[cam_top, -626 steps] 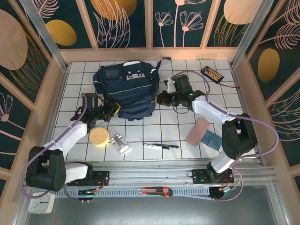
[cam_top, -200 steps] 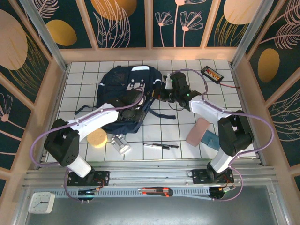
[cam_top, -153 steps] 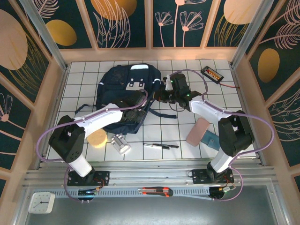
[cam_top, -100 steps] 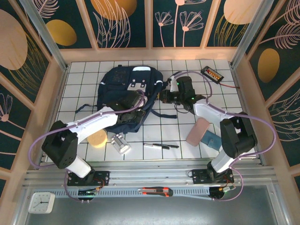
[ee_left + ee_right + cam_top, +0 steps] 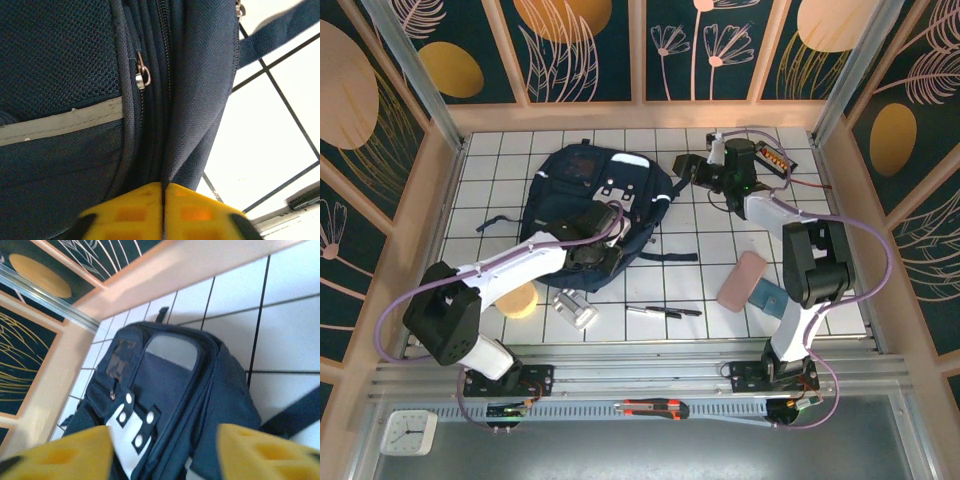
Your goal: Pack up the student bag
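Observation:
The student bag (image 5: 595,190), a dark navy backpack with a pale stripe and a grey-white buckled patch, lies at the back left of the tiled table. My left gripper (image 5: 603,258) is at the bag's near right edge. In the left wrist view its yellow pads (image 5: 163,200) are shut together, pinching a fold of the student bag (image 5: 60,75) beside a zipper pull (image 5: 141,77). My right gripper (image 5: 688,168) hovers by the bag's top right corner. In the right wrist view it (image 5: 165,447) stands wide open and holds nothing, with the student bag (image 5: 170,385) beyond it.
A round yellow sponge (image 5: 520,297), a metal can (image 5: 576,307) and pens (image 5: 663,311) lie near the front. A pink case (image 5: 742,280) and a teal item (image 5: 772,298) sit at the right. A black device (image 5: 772,158) with its cable is in the back right corner.
The right gripper has let go of the bag, opened, and drawn back toward the far right. The left gripper slid down the bag's right edge toward me. The bag shifted slightly.

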Action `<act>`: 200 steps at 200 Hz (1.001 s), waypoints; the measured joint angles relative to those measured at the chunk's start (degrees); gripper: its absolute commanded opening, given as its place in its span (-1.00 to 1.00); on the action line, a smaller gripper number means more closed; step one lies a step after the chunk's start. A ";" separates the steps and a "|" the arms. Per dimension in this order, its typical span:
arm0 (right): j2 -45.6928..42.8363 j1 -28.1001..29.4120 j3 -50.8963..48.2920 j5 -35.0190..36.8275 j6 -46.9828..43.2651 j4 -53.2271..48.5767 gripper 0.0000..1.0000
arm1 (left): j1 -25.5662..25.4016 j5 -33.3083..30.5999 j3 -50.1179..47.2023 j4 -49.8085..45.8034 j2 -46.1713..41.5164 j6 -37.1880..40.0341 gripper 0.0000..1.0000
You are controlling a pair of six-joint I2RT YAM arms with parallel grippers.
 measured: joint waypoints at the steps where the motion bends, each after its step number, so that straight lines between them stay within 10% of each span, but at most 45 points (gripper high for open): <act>1: -0.11 0.07 0.00 0.02 0.04 -0.28 0.52 | 0.07 -0.02 0.00 -0.04 -0.13 -0.04 0.21; 14: -1.14 0.59 0.50 -0.11 -0.26 -4.85 0.52 | 1.29 -0.22 0.00 0.13 -2.19 -1.11 0.45; 80: 10.05 5.16 28.04 -3.02 -5.53 -34.07 0.39 | 18.45 6.23 0.50 4.35 -9.92 -21.22 0.46; 200: 18.73 13.70 26.14 -5.70 0.00 -36.44 0.36 | 24.28 20.22 -26.32 26.47 -18.01 -57.09 0.40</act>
